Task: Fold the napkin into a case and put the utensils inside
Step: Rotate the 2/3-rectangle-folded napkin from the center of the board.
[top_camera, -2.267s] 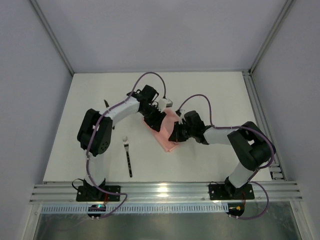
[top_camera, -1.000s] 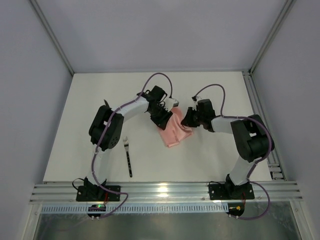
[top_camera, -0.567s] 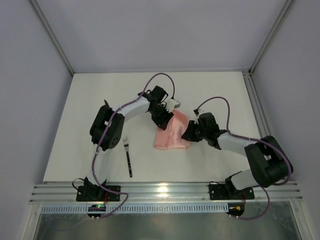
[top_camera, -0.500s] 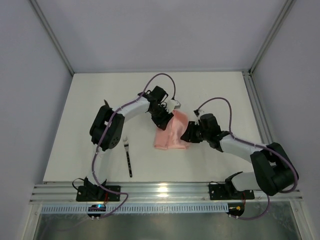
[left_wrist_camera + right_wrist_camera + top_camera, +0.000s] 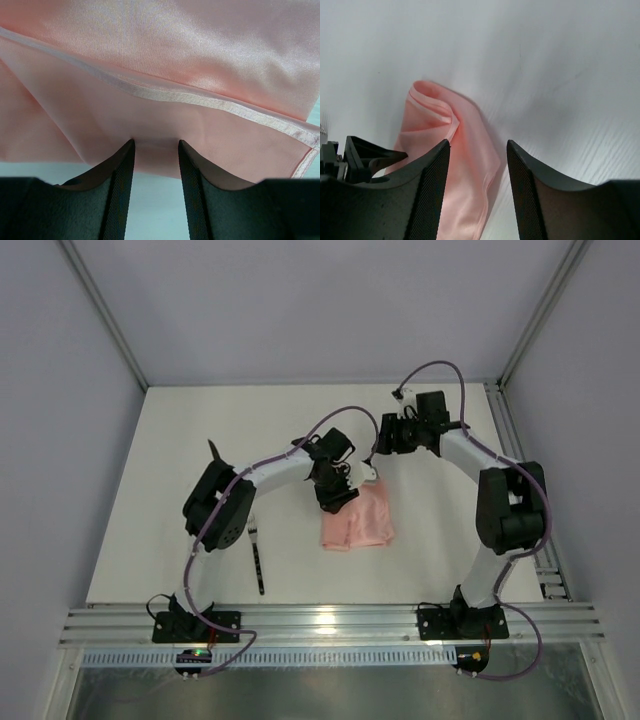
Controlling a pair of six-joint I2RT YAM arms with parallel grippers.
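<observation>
The right gripper (image 5: pixel 380 445) has left the napkin (image 5: pixel 358 521). It has swung away from the cloth's right edge to the upper right of centre in the top view. Its jaws have widened and now stand apart with nothing between them, over the napkin's edge. The napkin was a slanted oblong before. It now lies as a squarer folded patch, shifted slightly toward the lower right. The left gripper (image 5: pixel 337 494) has moved down and right with it, to the cloth's upper-left corner.
</observation>
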